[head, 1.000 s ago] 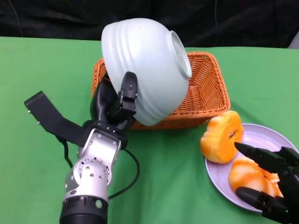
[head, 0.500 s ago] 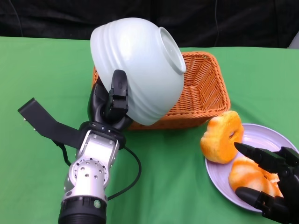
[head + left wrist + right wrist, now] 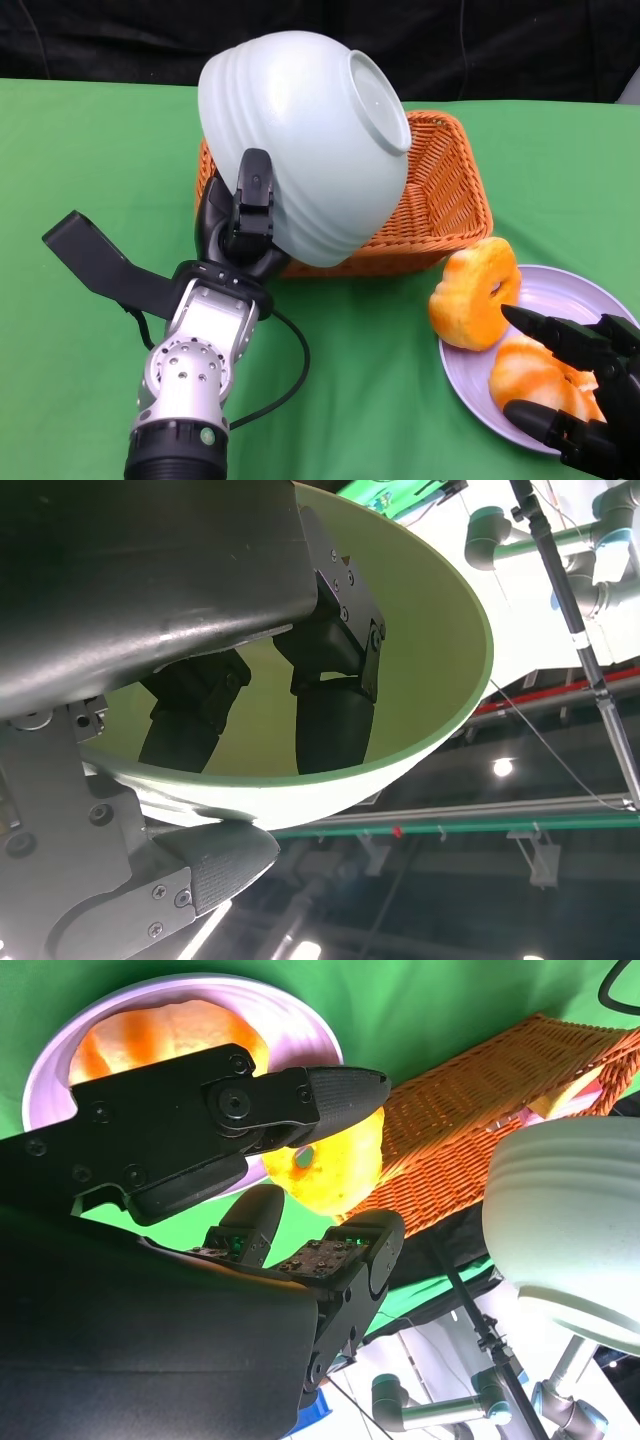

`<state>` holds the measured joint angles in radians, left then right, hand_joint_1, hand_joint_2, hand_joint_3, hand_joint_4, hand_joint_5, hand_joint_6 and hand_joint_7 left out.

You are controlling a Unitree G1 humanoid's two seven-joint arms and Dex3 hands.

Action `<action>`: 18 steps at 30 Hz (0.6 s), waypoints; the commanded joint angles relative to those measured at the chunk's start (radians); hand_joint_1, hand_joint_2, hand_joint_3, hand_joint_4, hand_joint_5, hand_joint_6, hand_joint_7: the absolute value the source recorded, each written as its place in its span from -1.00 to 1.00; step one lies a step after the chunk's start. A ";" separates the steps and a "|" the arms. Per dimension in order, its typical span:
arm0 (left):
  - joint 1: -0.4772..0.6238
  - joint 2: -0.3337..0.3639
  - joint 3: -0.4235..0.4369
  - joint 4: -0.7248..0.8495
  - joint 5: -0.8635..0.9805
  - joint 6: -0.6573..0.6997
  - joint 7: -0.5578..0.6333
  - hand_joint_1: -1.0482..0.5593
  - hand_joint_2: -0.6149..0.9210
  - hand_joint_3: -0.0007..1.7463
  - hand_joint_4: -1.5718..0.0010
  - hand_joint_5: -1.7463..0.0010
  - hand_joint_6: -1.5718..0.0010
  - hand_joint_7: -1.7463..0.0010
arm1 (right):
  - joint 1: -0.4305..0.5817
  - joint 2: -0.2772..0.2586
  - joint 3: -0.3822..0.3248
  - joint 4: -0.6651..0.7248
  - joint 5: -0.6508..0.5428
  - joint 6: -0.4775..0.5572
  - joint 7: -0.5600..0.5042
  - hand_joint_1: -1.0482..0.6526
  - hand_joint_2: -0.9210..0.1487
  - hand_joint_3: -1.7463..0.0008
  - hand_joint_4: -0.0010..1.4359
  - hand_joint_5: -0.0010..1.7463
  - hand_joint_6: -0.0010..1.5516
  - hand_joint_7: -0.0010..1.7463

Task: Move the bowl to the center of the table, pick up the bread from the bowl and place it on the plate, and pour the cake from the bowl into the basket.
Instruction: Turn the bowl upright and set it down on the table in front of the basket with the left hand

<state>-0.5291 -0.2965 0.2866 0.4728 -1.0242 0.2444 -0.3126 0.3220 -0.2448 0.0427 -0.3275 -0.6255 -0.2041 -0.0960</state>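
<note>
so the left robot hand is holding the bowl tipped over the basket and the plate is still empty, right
Not quite: the plate is not empty. The head view shows two orange bread pieces on it, beside the right robot hand. The rest holds: the left robot hand holds the bowl tipped over the basket.

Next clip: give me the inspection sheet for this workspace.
Surface: green tablecloth.
Job's things: pale bowl upturned over the wicker basket; two orange breads on the lilac plate, one leaning over its rim; a yellow piece in the basket.
Clutter: nothing seen.
Hands: left hand grips the bowl's rim; right hand open over the plate.
Cables: black cable looping from the left forearm.
Surroundings: black backdrop; stands and another arm in the wrist views.
</note>
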 commanded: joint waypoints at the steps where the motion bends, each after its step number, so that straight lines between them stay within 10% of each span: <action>1: -0.158 -0.042 0.011 -0.025 -0.032 0.008 -0.044 -0.08 0.09 0.95 -0.42 -1.00 -0.10 -1.00 | 0.003 -0.010 -0.005 -0.001 -0.004 0.002 -0.009 -0.40 -1.00 0.72 -0.57 -0.03 -0.29 -0.94; 18: -0.151 -0.013 0.023 -0.022 -0.065 0.061 -0.142 -0.08 0.09 0.92 -0.41 -1.00 -0.11 -1.00 | -0.012 -0.011 0.007 0.043 -0.016 -0.013 -0.034 -0.41 -1.00 0.72 -0.53 -0.01 -0.27 -0.93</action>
<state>-0.5794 -0.2648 0.2980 0.4596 -1.0685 0.3024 -0.4276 0.3145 -0.2448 0.0504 -0.2917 -0.6472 -0.2075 -0.1167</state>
